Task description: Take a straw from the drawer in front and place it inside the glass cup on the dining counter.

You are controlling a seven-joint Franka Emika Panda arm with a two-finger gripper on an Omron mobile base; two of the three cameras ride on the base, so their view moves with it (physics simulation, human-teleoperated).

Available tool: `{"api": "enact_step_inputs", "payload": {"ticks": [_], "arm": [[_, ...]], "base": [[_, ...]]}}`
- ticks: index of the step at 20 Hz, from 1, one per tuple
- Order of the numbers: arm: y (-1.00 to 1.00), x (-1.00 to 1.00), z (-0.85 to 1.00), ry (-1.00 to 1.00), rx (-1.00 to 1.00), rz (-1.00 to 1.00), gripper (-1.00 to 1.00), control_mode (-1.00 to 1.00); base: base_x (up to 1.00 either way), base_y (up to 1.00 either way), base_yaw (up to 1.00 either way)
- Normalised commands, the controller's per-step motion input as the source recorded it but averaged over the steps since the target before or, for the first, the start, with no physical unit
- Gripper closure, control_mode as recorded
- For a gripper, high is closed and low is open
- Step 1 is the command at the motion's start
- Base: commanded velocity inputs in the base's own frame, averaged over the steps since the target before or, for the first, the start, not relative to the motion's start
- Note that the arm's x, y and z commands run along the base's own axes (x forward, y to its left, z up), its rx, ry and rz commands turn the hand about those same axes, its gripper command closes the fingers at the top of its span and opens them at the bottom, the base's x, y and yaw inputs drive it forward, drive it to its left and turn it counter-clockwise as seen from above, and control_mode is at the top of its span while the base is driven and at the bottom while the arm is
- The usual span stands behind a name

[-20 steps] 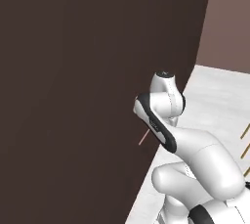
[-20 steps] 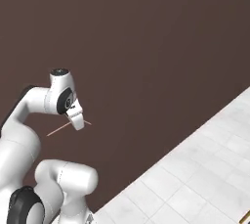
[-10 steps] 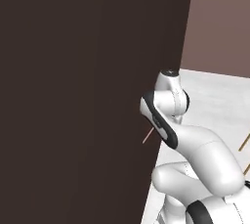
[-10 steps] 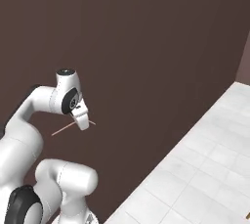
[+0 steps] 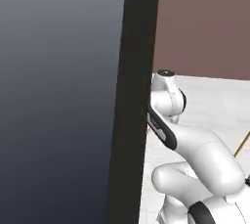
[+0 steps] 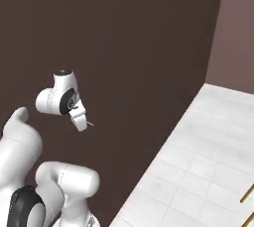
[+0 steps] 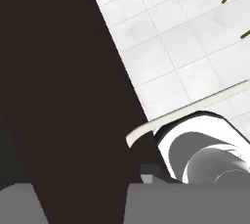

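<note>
I read this as the carry step: the straw [image 6: 89, 123] is out of the drawer and on its way to the cup. In the right base view the jaws [image 6: 81, 123] sit clamped together on it, a short pink-red tip poking out just beside them, held close in front of the dark brown wall [image 6: 124, 47]. To the right of that wall lies the white tiled floor [image 6: 203, 166]. In the left base view a dark upright panel [image 5: 132, 120] stands just beside the arm. Neither the glass cup nor the marble bench is in sight, so next I must bring them into view, then upend the straw over the rim.
</note>
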Motion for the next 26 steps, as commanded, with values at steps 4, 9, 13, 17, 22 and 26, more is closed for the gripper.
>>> {"api": "enact_step_inputs", "payload": {"ticks": [4, 9, 13, 17, 22, 26], "arm": [[0.0, 0.0, 0.0, 0.0, 0.0, 0.0, 1.0, 1.0], [0.0, 0.0, 0.0, 0.0, 0.0, 0.0, 1.0, 1.0], [0.0, 0.0, 0.0, 0.0, 0.0, 0.0, 1.0, 1.0], [0.0, 0.0, 0.0, 0.0, 0.0, 0.0, 1.0, 1.0], [0.0, 0.0, 0.0, 0.0, 0.0, 0.0, 1.0, 1.0], [0.0, 0.0, 0.0, 0.0, 0.0, 0.0, 1.0, 1.0]], "base": [[0.8, 0.0, -0.68], [0.77, 0.0, -0.69], [0.84, 0.0, -0.66], [0.94, 0.02, -0.5], [0.98, 0.01, -0.43], [0.7, 0.0, -0.73]]}}
